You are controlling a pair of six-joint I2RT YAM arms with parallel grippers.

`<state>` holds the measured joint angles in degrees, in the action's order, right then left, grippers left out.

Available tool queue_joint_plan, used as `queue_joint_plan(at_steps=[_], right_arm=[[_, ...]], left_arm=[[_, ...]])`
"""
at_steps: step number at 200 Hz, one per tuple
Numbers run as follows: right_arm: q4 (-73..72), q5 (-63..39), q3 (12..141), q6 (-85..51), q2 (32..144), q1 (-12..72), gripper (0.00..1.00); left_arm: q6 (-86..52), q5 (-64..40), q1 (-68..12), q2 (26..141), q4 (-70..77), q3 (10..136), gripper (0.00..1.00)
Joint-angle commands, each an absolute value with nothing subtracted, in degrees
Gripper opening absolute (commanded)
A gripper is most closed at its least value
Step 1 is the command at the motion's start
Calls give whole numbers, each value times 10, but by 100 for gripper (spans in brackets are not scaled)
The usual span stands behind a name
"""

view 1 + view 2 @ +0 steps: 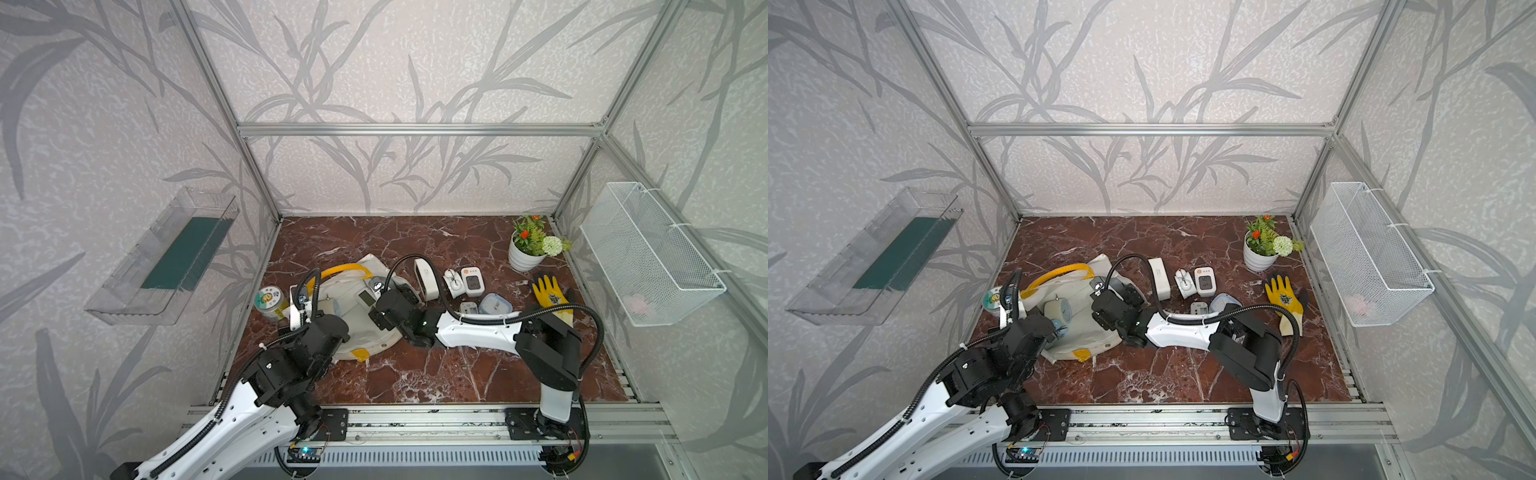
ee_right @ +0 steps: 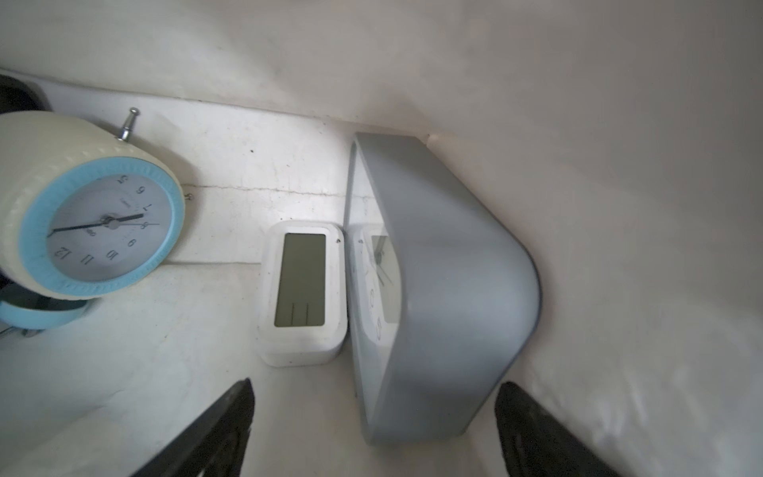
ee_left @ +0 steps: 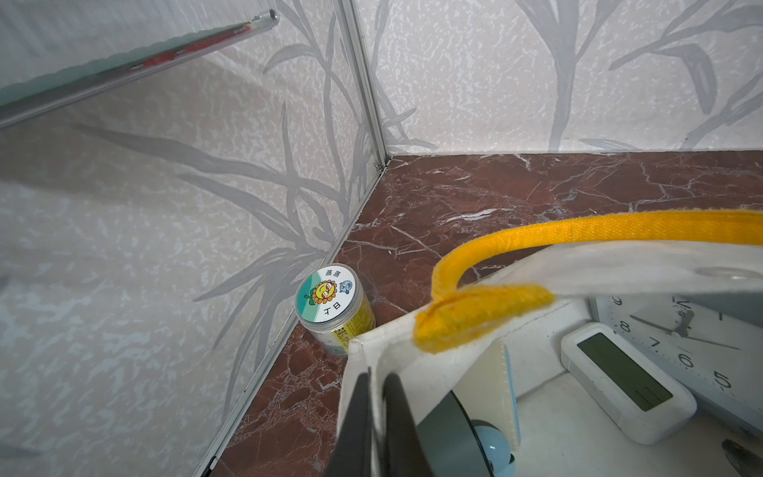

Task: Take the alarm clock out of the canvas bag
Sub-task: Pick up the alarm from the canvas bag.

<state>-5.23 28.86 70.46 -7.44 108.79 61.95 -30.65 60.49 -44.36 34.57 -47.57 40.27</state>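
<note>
- The canvas bag [image 1: 363, 334] lies flat at centre-left of the marble tabletop [image 1: 415, 374] in both top views, cream, with its yellow handle [image 1: 332, 272] looping toward the back wall.
- The left gripper [image 3: 377, 373] is pinched tight on the bag's rim beside the yellow handle patch, with canvas between its fingers.
- The right gripper [image 2: 375, 386] is inside the bag, fingers spread wide on either side of the near end of a grey alarm clock [image 2: 446, 289]. Whether they touch it, I cannot tell.
- A white digital clock [image 2: 301, 289] sits tight against the grey one's face, and a round cream clock [image 2: 95, 223] with a blue rim lies apart.
- Canvas drapes low over the grey clock.
- Outside the bag, a sunflower-lid jar [image 1: 269, 300] stands just left of it, more clocks [image 1: 473, 281] lie to the right, and a yellow glove [image 1: 548, 291] and a flower pot [image 1: 525, 253] are further right.
</note>
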Motion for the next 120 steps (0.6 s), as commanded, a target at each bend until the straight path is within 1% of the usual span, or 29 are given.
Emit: queue_joint_plan(at_steps=[1,43,79,120], right_arm=[[-61,274,711,-95,1092,601,94],[-79,215,717,-88,1099,597,93],[-81,213,715,-87,1099,597,90],[-123,225,668,-77,1074,597,88]], left_arm=[[-330,619,-441,339,-499,415,0],[-330,615,-440,344,-491,414,0],[-324,610,-440,353,-480,416,0],[-340,604,-439,354,-477,428,0]])
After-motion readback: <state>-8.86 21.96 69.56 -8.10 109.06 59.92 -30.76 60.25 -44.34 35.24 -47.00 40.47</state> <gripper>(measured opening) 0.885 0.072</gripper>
